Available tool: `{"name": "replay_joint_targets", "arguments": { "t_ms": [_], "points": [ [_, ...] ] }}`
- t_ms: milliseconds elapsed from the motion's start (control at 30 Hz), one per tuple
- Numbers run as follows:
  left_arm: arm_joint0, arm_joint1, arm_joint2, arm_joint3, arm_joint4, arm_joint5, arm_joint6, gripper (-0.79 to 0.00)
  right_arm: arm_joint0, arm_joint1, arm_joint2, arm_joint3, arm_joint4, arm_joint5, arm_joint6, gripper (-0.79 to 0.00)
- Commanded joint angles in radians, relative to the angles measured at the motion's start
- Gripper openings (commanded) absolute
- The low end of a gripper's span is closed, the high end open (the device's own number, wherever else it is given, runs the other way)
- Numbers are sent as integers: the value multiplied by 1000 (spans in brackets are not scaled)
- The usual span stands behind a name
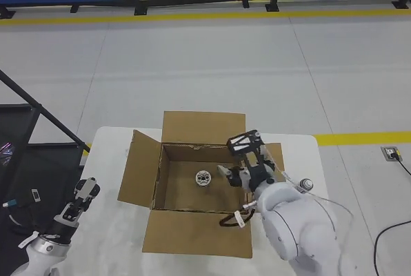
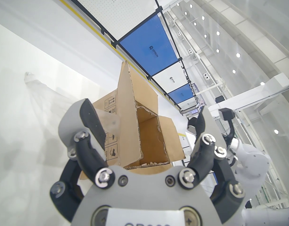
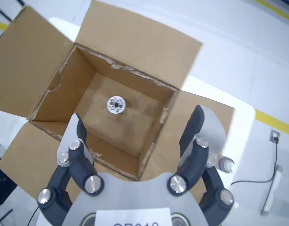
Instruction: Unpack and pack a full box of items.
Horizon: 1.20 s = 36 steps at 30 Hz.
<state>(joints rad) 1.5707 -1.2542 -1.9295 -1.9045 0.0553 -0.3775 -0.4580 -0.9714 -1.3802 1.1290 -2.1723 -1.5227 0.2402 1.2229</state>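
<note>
My right gripper (image 3: 137,116), fingers spread and empty, hovering over the open cardboard box (image 3: 137,48), small round metal disc (image 3: 116,104) on the box floor below it, a can (image 3: 225,164) beside it on the table (image 3: 212,92), my left gripper (image 2: 145,114) also spread, near the box's opposite flap.

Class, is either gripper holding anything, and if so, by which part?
Nothing is held. The right gripper is open above the cardboard box, and the left gripper is open beside it.

Handling pictograms on the box (image 2: 110,105) side, logo print on wall panels (image 2: 149,48), cut-off wrist labels (image 3: 133,216)
</note>
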Motion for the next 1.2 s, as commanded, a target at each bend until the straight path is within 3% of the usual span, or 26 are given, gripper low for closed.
{"name": "replay_joint_targets", "arguments": {
  "t_ms": [0, 167, 300, 467, 667, 1033, 1100, 1167],
  "points": [
    [0, 0, 0, 0, 0, 0, 0, 0, -105, 10, 76, -116, -108, 33, 26, 0],
    [0, 0, 0, 0, 0, 0, 0, 0, -285, 19, 260, -178, -150, 94, 69, 0],
    [0, 0, 0, 0, 0, 0, 0, 0, -386, 21, 411, -143, 37, 61, 71, 0],
    [0, 0, 0, 0, 0, 0, 0, 0, -432, 25, 524, 3, 197, -11, -66, 0],
    [0, 0, 0, 0, 0, 0, 0, 0, -370, 25, 544, 199, 273, -22, -185, 0],
    [0, 0, 0, 0, 0, 0, 0, 0, -171, 26, 469, 477, 289, -40, -229, 0],
    [0, 0, 0, 0, 0, 0, 0, 0, -142, 26, 464, 521, 289, -38, -229, -157],
    [0, 0, 0, 0, 0, 0, 0, 0, -121, 27, 460, 557, 292, -33, -229, -428]
  ]
}}
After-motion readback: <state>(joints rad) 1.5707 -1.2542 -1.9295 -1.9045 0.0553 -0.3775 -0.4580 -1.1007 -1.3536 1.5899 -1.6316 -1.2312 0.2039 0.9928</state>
